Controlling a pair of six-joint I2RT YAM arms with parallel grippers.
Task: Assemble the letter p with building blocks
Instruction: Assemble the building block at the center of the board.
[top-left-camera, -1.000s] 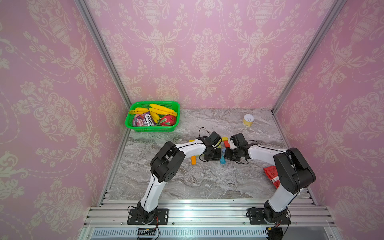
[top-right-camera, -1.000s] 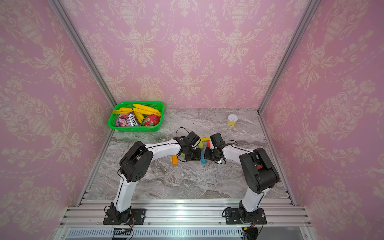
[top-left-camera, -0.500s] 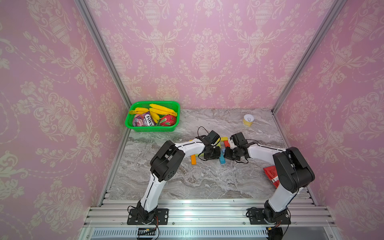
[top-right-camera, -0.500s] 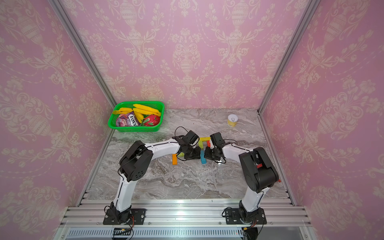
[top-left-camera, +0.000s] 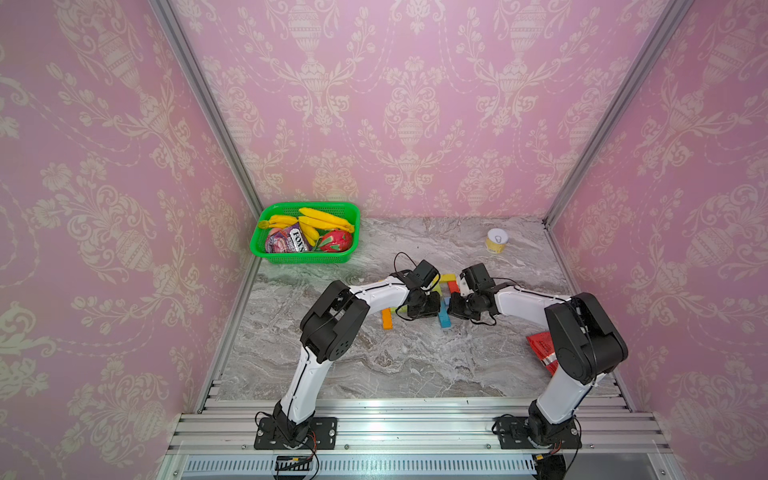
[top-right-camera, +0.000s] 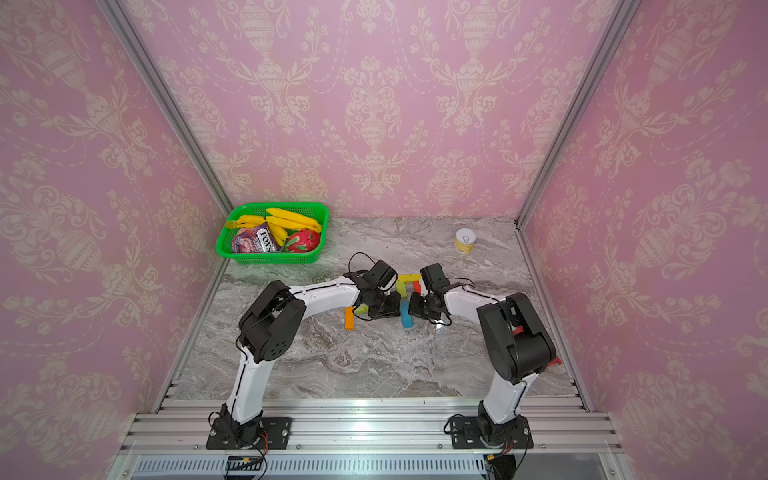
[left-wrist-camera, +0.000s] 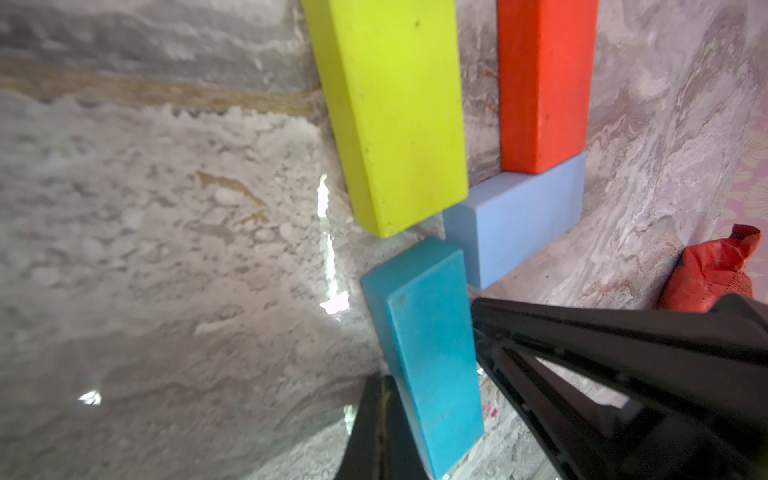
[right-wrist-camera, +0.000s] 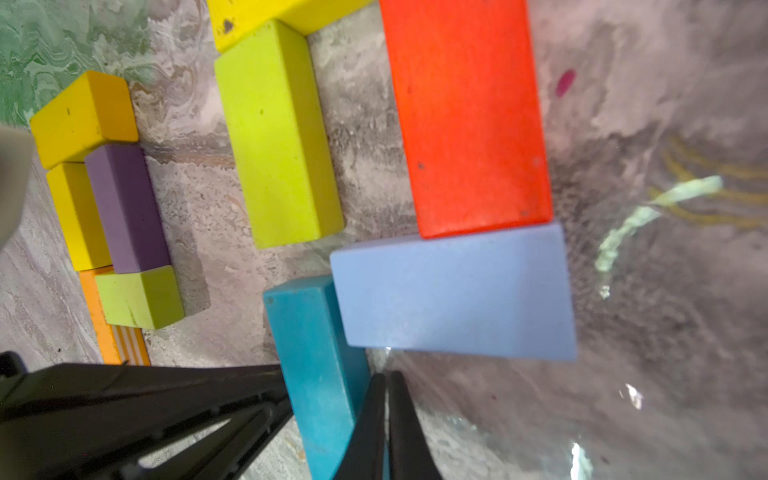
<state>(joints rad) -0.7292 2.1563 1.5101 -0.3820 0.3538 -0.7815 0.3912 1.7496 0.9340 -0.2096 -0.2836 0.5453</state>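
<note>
Currently left hand (left-wrist-camera: 376, 399) and right hand (right-wrist-camera: 384, 382) sit fully closed, holding nothing, tips against opposite long sides of the teal block (left-wrist-camera: 428, 353) lying on the counter (top-left-camera: 374, 357).

I see the long lime green block (right-wrist-camera: 278, 137) and the red block (right-wrist-camera: 469, 116) lying flat side by side, a gap between; the yellow block (right-wrist-camera: 266, 16) lies across the lime one's far end; the light blue block (right-wrist-camera: 453, 291) touches the red one's near end; the teal block (right-wrist-camera: 320, 374) sits crooked beside the light blue one; a purple block (right-wrist-camera: 126, 208), a short lime block (right-wrist-camera: 139, 297) and an orange block (right-wrist-camera: 102, 328) huddle off to the side.
</note>
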